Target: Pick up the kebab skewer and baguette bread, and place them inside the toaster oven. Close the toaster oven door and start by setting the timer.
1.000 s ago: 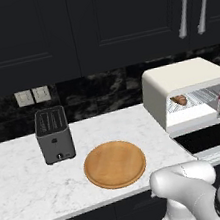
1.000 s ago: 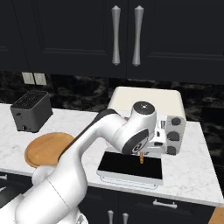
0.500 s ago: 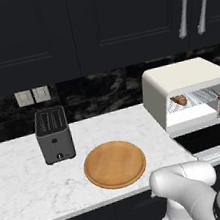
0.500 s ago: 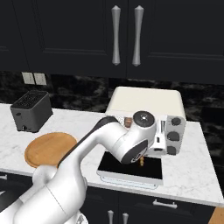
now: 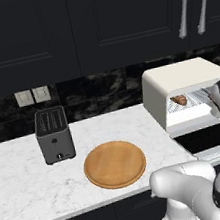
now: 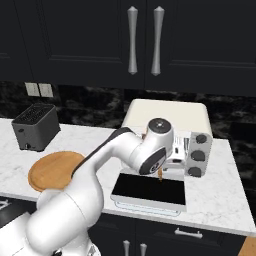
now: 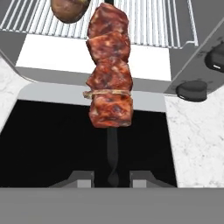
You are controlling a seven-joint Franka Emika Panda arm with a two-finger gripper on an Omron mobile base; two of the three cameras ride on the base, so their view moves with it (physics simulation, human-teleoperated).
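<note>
The robot's two-finger gripper (image 7: 112,177) is pinched shut on the thin dark stick of the kebab skewer (image 7: 109,65), a short rod threaded with dark reddish-brown meat chunks. In the hand view the skewer runs straight out from the finger tips, its long axis pointing into the mouth of the cream-white, round-topped toaster oven (image 5: 179,86). Directly beneath the gripper and the near half of the skewer lies the toaster oven door (image 7: 57,140), a dark glass panel in a pale frame, folded down flat. Beyond its hinge edge sits the silver wire rack (image 7: 148,22), with the skewer's far end over its front. The small golden-brown baguette bread (image 7: 69,9) already rests on that rack, just to one side of the skewer tip. My judgement is that the coming move is a push along the skewer's own axis, deeper over the rack, keeping beside the bread rather than onto it, then a release.
</note>
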